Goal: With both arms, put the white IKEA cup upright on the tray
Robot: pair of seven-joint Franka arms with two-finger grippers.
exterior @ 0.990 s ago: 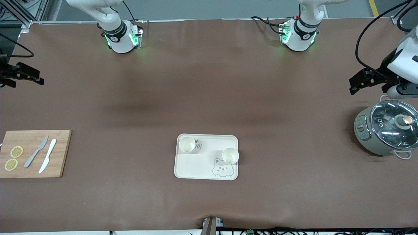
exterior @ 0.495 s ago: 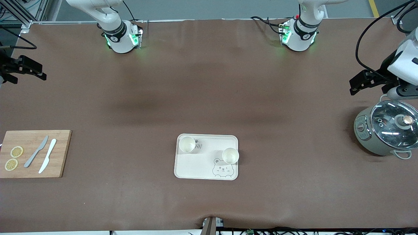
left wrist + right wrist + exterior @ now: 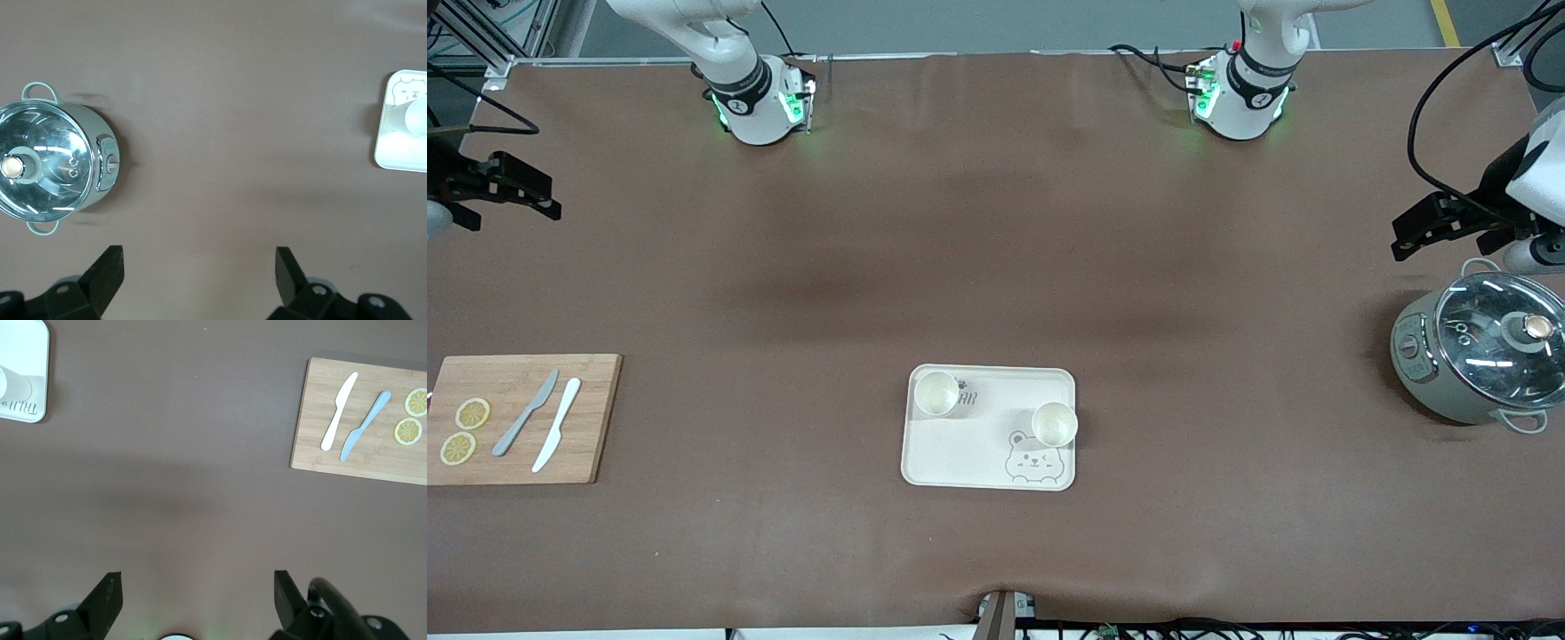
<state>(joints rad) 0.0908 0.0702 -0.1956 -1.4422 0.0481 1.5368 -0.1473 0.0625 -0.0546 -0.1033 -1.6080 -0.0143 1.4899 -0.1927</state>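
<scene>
The cream tray [image 3: 960, 453] with the bear drawing lies in the middle of the table. Two white cups stand upright on it, one [image 3: 936, 393] at a corner by the lettering, the other [image 3: 1055, 424] by the bear. My left gripper [image 3: 1405, 236] is open and empty, in the air beside the pot at the left arm's end; its view [image 3: 200, 267] shows the tray's edge [image 3: 393, 157] and a cup [image 3: 417, 119]. My right gripper [image 3: 547, 197] is open and empty over bare table at the right arm's end; its view [image 3: 198, 590] shows a tray corner [image 3: 27, 360].
A grey-green pot with a glass lid [image 3: 1480, 360] stands at the left arm's end, also seen in the left wrist view [image 3: 57, 163]. A wooden cutting board [image 3: 525, 418] with two knives and two lemon slices lies at the right arm's end, also in the right wrist view [image 3: 363, 420].
The left gripper has drifted toward the left arm's end of the table. The right gripper has shifted slightly toward the table's middle. The cups and the tray have not moved.
</scene>
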